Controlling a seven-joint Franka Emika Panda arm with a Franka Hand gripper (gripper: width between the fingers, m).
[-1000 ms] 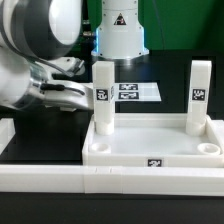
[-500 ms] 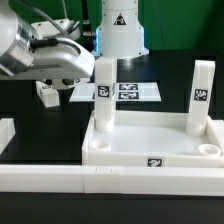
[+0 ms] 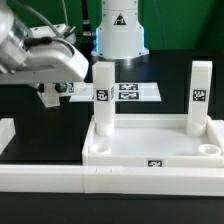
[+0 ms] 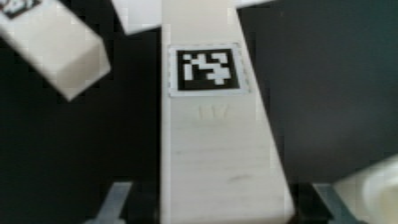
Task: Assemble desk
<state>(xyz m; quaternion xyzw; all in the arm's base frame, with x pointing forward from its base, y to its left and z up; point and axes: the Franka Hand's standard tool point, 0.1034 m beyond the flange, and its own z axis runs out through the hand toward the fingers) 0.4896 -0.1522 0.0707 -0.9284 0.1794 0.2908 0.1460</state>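
Note:
The desk's white tray-like panel (image 3: 150, 143) lies near the front in the exterior view. Two tagged legs stand upright in its far corners, one on the exterior view's left (image 3: 103, 95) and one on its right (image 3: 200, 95). My gripper (image 3: 55, 86) hovers over the black table beyond the panel's left end. It is shut on a third white tagged leg (image 3: 48, 96), which hangs tilted below the hand. In the wrist view this leg (image 4: 210, 130) runs away between the two fingers (image 4: 121, 205), tag facing the camera, with the gripper (image 4: 228, 208) at its near end.
The marker board (image 3: 138, 90) lies flat behind the panel. A long white rail (image 3: 90, 180) runs along the front, and another rail end (image 3: 5, 130) sits at the exterior view's left. The robot base (image 3: 118, 30) stands at the back. Another loose leg (image 4: 63, 55) lies on the table.
The arm has risen from low over the table and the gripped leg has come into view beneath it. Since half a second ago it has shifted slightly to the exterior view's left.

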